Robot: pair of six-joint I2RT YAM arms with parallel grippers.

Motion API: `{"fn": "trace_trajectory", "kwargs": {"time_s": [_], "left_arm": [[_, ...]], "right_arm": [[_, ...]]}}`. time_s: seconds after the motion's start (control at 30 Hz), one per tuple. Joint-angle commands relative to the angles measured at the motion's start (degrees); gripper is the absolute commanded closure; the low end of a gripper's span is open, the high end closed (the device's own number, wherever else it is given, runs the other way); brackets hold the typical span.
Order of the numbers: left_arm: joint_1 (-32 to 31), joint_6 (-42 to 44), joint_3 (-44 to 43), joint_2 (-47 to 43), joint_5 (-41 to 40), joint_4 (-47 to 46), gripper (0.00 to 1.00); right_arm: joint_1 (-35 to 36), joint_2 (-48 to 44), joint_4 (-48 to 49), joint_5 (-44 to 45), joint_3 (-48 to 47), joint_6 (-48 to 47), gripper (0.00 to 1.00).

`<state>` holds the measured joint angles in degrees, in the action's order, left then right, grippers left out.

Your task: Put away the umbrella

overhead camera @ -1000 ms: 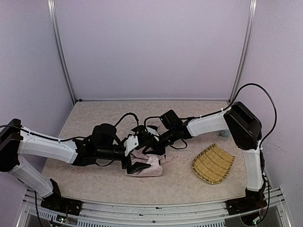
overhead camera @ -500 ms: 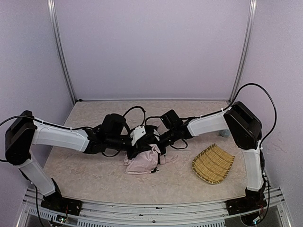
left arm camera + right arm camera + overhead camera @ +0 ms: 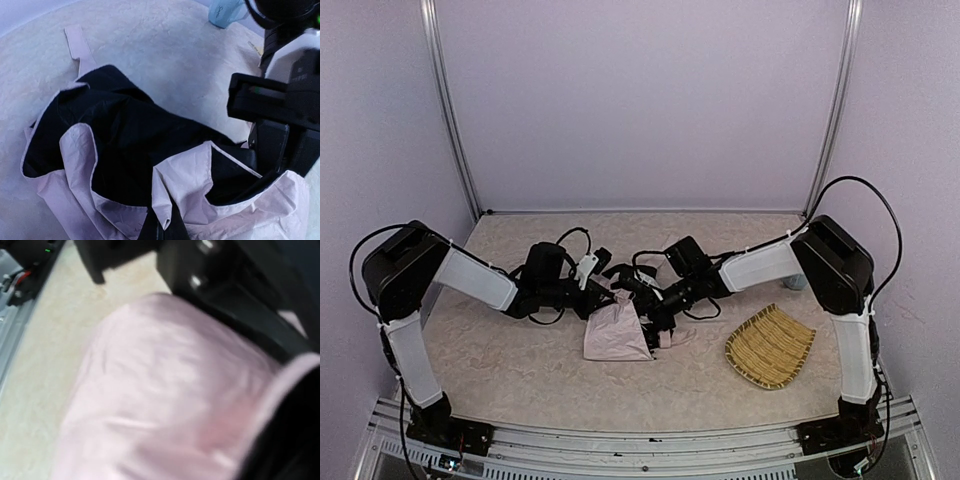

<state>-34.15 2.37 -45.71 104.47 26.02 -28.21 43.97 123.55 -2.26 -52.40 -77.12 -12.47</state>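
Pink umbrella (image 3: 615, 335) bunched taller than before, left tool (image 3: 610, 297) pinched shut on it, right tool (image 3: 655, 314) closed

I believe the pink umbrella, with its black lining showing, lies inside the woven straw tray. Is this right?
Not quite. The umbrella, with its black lining showing, lies on the table, to the left of the woven straw tray and apart from it, not inside it. The top external view shows this.

White shells (image 3: 470, 280), black joints (image 3: 832, 262), looping cables (image 3: 860, 190); left gripper (image 3: 610, 291), right gripper (image 3: 655, 308) black.
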Motion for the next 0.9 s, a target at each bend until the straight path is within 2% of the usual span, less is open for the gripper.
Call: {"fn": "trace_trajectory", "kwargs": {"time_s": [0.0, 0.1, 0.23, 0.43, 0.57, 0.7, 0.87], "left_arm": [[2.1, -0.1, -7.0, 7.4, -10.2, 5.2, 1.00], [1.6, 0.7, -8.3, 10.0, -10.9, 8.5, 1.00], [1.7, 0.3, -4.4, 8.4, -8.7, 5.3, 1.00], [1.3, 0.1, -1.9, 5.5, -6.7, 2.8, 1.00], [0.6, -0.1, -1.5, 2.3, -6.2, 1.1, 1.00], [0.2, 0.0, -2.2, -1.5, -5.3, 0.6, 1.00], [0.1, 0.5, -2.6, -6.6, -4.3, 1.6, 1.00]], "right_arm": [[-0.3, -1.1, -0.3, 0.8, 5.8, 3.0, 0.85], [-0.5, -4.1, 1.9, 6.7, 8.4, 6.6, 0.78], [-0.6, -9.3, 1.5, 13.0, 11.6, 9.7, 0.69], [-1.3, -15.6, -5.0, 25.6, 12.3, 10.1, 0.61], [-1.8, -14.7, -5.0, 24.1, 8.1, 9.2, 0.48], [-1.8, -10.8, -4.7, 21.2, 1.1, 10.0, 0.42], [-2.6, -11.6, -3.2, 20.0, -0.3, 10.5, 0.31]]}}
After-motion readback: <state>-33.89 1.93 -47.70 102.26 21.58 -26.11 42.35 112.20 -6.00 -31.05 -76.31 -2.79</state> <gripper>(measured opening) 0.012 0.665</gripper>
